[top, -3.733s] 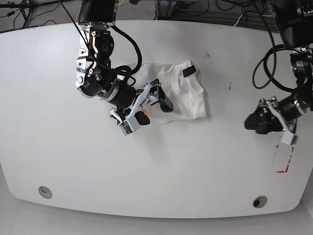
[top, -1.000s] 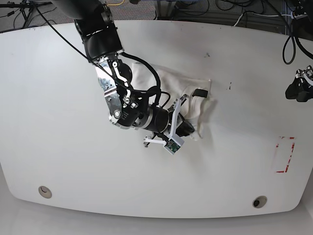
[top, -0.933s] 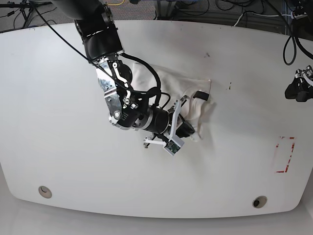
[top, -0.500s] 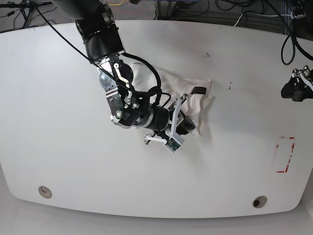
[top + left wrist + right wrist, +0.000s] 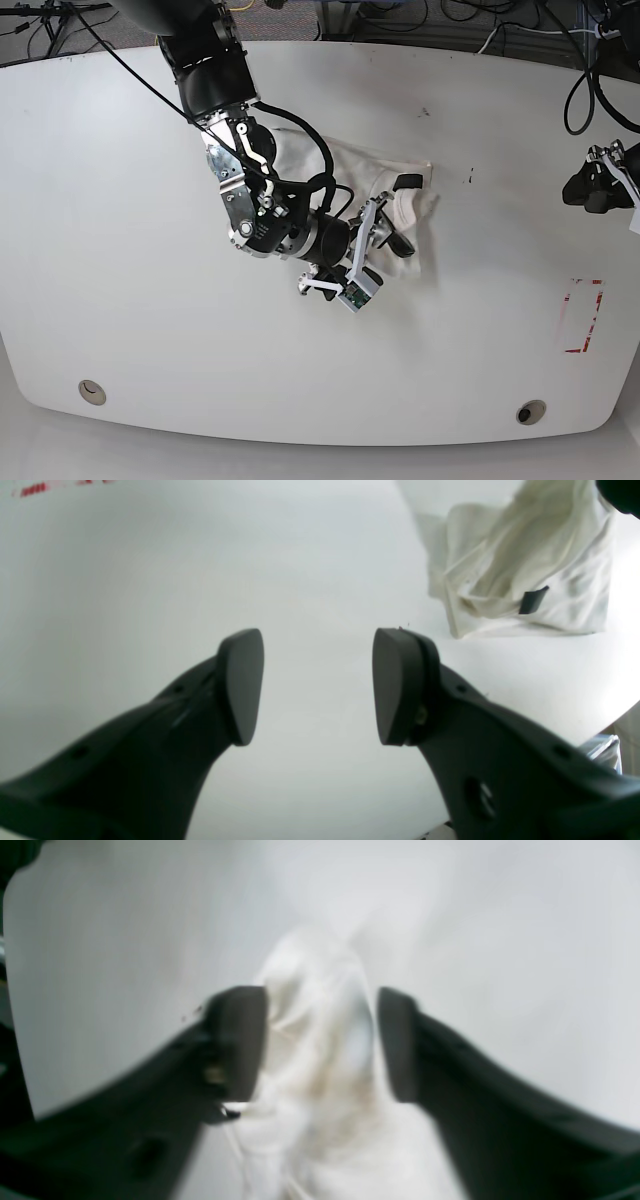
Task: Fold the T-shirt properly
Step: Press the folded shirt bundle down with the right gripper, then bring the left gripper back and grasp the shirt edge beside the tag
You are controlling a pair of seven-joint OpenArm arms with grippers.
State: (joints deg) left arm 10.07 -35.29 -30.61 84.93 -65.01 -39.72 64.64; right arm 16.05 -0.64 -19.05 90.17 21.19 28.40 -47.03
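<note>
White surface (image 5: 120, 250), crumpled T-shirt (image 5: 400, 215) mid-surface, cables behind.
Right gripper (image 5: 320, 1040) wide astride cloth; left gripper (image 5: 317, 685) wide, empty.

A large white table (image 5: 120, 300) with rounded corners is seen from above in the base view. Two round grommet holes (image 5: 92, 391) are set near its front edge, one at each side. A red rectangular outline (image 5: 584, 316) is marked at one end. Small dark specks are scattered on the surface. Tangled black cables (image 5: 440, 25) are visible on the floor beyond the far edge.
</note>
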